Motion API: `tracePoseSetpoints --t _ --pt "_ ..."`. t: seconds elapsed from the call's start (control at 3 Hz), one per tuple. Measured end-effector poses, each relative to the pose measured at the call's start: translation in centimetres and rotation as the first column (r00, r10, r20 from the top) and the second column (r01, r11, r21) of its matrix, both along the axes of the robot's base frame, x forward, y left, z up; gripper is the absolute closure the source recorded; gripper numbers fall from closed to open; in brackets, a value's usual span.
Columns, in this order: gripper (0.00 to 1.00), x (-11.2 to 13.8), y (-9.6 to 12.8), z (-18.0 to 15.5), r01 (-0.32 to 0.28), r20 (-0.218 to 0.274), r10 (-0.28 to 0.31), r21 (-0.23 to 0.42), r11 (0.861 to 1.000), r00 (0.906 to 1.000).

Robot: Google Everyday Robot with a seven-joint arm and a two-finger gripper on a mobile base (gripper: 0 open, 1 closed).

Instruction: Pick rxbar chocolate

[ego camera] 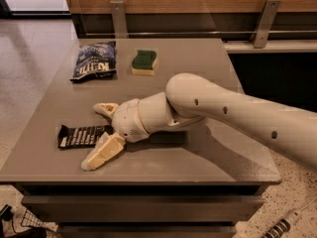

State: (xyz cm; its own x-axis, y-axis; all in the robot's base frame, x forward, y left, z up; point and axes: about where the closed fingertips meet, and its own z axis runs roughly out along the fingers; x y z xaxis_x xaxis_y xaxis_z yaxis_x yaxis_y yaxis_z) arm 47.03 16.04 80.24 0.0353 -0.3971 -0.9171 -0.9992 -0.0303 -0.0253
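Cream arm (237, 114), tan gripper (94, 137) nr table (198, 58) front

A flat black chocolate bar (79, 136) with white lettering is laid near the front left edge of the table (198, 58). Its right end is flanked by the spread gripper (93, 135).

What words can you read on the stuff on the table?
"KETTLE": on the dark blue chip bag.
White lettering in rows on the rxbar chocolate: too small to read.
Green sponge: no words.
The gripper, open with a finger on either side of the bar's right end: no words.
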Motion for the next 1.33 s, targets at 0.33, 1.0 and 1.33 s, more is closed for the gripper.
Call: tracePoseSetpoints --t 0.33,1.0,1.33 --pt "0.64 -0.01 -0.02 0.48 0.000 0.000 0.000 0.000 1.000 1.0000" --pt "1.00 -0.02 0.00 0.96 -0.001 0.000 0.001 0.000 1.000 1.0000" --pt "1.00 -0.02 0.00 0.97 -0.001 0.000 0.001 0.000 1.000 1.0000"
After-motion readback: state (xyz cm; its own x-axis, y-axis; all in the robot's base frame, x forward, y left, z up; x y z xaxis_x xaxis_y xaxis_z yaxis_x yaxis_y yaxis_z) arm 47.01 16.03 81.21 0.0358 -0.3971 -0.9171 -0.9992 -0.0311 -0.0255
